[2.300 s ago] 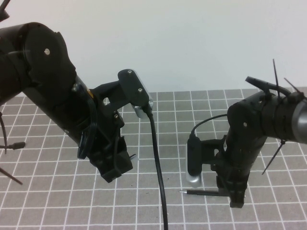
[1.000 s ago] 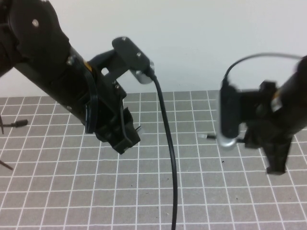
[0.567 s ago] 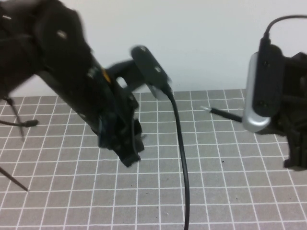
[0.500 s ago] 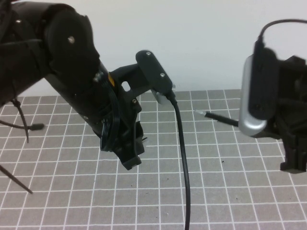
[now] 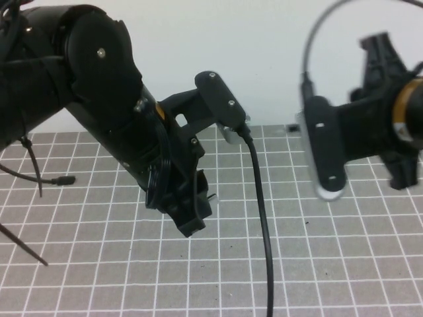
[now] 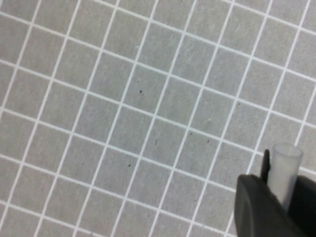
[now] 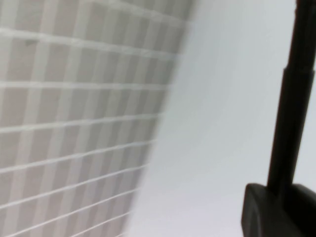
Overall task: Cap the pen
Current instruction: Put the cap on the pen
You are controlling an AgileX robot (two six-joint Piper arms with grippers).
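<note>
From the high view, the left end effector [image 5: 195, 214] hangs over the middle of the gridded worktop [image 5: 99, 277], held up off it. A tiny pale bit of the cap [image 5: 211, 196] pokes out at its tip. A thick black cable [image 5: 263, 224] runs down the worktop just beside this end effector, on its right. The right end effector [image 5: 404, 173] is up high at the far right side, well apart from the left one, and it looks smeared. A small dark stub [image 5: 291, 127], maybe the end of the pen, shows past the right arm's silver camera [image 5: 322, 162], on the side toward the left end effector. I cannot tell for sure that it is the pen.

In the left wrist view, the left end effector [image 6: 276, 197] is clenched on the cap [image 6: 285, 168]. The cap looks like a pale tube with a thin dark clip on 1 side, and its open end sticks out past the black fingers [image 6: 256, 207]. Under it is only grey grid, and the cap is up off it.

In the right wrist view, the right end effector [image 7: 276, 202] is clenched on the pen [image 7: 294, 98]. The pen is a slim black stick that runs straight out from the fingers [image 7: 261, 207]. Behind it is a plain white wall [image 7: 222, 123], with the grid off to 1 side.
</note>
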